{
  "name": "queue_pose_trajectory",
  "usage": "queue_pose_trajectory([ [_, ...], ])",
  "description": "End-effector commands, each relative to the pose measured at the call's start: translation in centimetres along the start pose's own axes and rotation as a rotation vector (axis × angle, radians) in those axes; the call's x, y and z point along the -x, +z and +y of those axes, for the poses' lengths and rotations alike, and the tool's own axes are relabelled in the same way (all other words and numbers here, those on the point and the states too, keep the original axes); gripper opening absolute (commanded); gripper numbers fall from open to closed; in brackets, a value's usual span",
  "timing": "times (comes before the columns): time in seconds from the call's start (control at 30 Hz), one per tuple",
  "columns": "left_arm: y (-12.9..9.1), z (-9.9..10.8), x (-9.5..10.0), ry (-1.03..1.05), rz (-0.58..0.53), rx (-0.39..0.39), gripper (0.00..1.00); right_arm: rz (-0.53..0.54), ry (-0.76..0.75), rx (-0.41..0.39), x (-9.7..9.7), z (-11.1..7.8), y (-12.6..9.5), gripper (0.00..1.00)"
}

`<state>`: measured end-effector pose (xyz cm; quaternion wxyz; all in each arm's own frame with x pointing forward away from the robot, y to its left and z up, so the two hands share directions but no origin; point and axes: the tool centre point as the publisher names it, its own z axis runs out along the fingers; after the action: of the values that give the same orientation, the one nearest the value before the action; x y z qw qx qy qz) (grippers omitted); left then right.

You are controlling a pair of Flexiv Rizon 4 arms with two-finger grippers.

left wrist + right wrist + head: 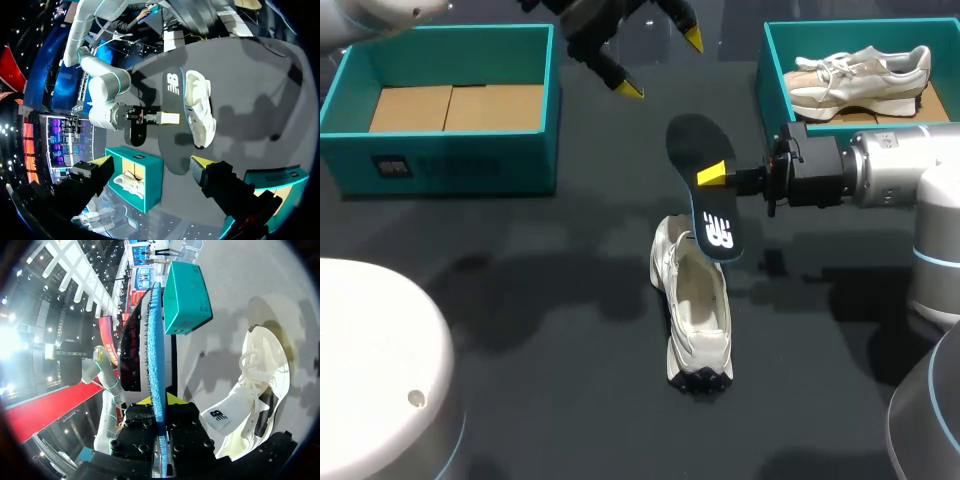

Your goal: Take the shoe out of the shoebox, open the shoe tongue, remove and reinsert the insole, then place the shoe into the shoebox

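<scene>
Over dark table (520,260), right hand (712,175) clamps insole (694,140) above shoe (700,310); left hand (662,64) hovers high, released.

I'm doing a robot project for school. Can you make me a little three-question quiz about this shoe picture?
1. True or false: the insole lies flat inside the white shoe on the table.
2. What is in the left shoebox? A) a shoe B) only its cardboard floor C) the insole
3. Fill in: the left gripper has its fingers ____.

Key: 1. False: the right gripper grips it, held up over the shoe. 2. B. 3. open.
</scene>
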<state>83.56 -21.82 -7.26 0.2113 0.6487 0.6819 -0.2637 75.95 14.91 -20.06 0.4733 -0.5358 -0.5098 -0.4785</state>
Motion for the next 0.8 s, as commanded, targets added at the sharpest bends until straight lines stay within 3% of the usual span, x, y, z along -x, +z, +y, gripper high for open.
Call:
queue_pose_trajectory([
  [0.03, 0.5, 0.7, 1.7, -0.012, 0.271, -0.071, 1.0, -0.003, 0.0, 0.002, 0.0, -0.1, 0.1, 0.0],
  [0.43, 1.9, 0.2, 3.1, -0.033, 0.466, -0.034, 1.0, -0.003, 0.0, 0.002, 0.0, -0.1, 0.1, 0.0],
  [0.8, 3.8, 0.3, 3.8, -0.054, 0.565, -0.043, 1.0, -0.003, 0.0, 0.002, 0.0, -0.1, 0.1, 0.0],
])
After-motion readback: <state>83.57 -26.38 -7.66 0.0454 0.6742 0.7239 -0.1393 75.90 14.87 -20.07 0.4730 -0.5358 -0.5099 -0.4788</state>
